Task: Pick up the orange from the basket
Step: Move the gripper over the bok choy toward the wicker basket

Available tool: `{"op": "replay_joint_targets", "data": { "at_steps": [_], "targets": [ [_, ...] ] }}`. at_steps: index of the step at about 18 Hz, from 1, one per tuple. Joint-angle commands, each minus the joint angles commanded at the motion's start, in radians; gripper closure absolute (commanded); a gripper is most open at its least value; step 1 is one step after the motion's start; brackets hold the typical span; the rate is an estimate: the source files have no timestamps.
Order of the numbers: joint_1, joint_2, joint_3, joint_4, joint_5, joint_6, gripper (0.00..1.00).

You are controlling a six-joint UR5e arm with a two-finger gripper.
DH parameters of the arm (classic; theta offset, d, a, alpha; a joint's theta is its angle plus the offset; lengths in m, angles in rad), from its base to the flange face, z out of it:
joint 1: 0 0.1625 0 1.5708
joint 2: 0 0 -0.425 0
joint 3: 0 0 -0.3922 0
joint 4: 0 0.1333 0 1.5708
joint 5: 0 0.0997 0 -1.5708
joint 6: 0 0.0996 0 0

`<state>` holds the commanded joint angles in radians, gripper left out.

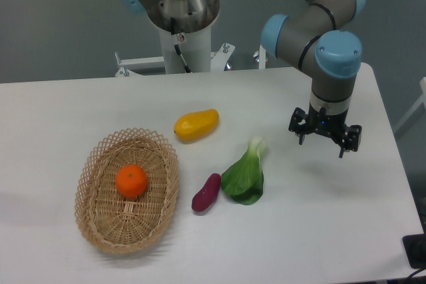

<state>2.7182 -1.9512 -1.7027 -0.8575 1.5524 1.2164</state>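
Note:
The orange (131, 181), small, round and glossy, lies inside the oval wicker basket (100, 227) at the front left of the white table. My gripper (324, 144) hangs above the table at the right, far from the basket, pointing down. Its fingers (300, 139) stand apart with nothing between them.
A yellow-orange mango-shaped fruit (196, 124) lies just behind and right of the basket. A purple sweet potato (206, 193) and a green leafy bok choy (245, 174) lie between basket and gripper. The arm's base (183, 24) stands at the table's far edge.

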Motion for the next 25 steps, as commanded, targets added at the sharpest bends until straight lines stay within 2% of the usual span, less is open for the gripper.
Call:
{"op": "replay_joint_targets", "data": {
  "at_steps": [9,19,23,25],
  "targets": [
    [-0.012,0.002,-0.002,0.000,-0.002,-0.002,0.00],
    [-0.118,-0.005,0.012,0.000,0.012,-0.116,0.00],
    [-0.172,-0.014,0.015,0.000,0.084,-0.172,0.00],
    [-0.186,-0.017,0.015,0.000,0.084,-0.201,0.00]
  ]
}}
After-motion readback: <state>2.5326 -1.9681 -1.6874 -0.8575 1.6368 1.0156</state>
